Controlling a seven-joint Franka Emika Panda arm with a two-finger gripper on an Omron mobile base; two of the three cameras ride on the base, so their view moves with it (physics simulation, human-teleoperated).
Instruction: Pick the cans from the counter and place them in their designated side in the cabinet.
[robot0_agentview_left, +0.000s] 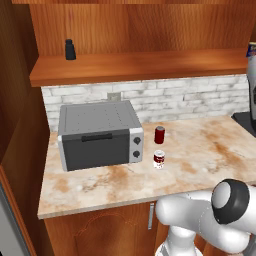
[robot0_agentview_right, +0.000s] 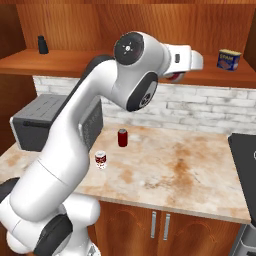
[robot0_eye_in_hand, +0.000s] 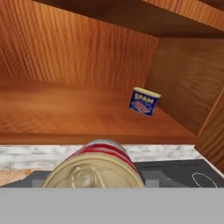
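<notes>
Hand view: red can, tan-topped, pinched in end effector before cabinet.

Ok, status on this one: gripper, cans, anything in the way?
Gripper shut on red can with silver base, facing cabinet shelf. Two cans on counter. Blue-labelled tin at shelf's right.

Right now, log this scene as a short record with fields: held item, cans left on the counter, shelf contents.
held: red can with silver base, gripped in the gripper, raised in front of the cabinet shelf
counter: plain dark red can and red-and-white labelled can, both upright, right of the toaster oven
shelf, left end: small black bottle
shelf, right end: blue-labelled can
</notes>
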